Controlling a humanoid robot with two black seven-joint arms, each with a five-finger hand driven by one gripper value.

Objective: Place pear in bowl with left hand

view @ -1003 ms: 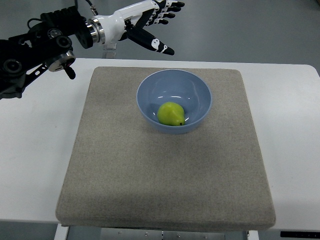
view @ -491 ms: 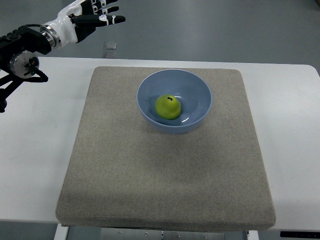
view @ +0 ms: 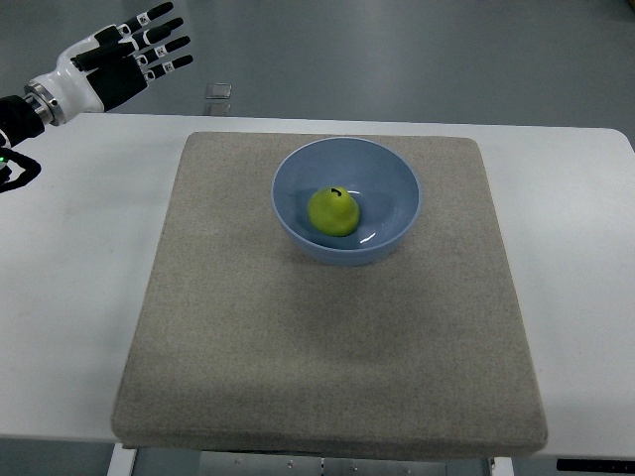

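Observation:
A green pear [view: 333, 210] lies inside the blue bowl [view: 397, 178], a little left of the bowl's middle, stem end up. The bowl stands on the far half of a grey mat [view: 327, 337]. My left hand [view: 134, 59] is at the top left corner, far from the bowl and beyond the table's back edge. Its black and white fingers [view: 164, 45] are spread and hold nothing. The right arm does not show.
The mat lies on a white table [view: 79, 297]. A small grey square object [view: 218, 91] sits on the floor just behind the table's back edge. Grey floor fills the top of the view.
My left hand has drawn back to the left, away from the bowl, into the top left corner. The pear has rolled slightly within the bowl and settled.

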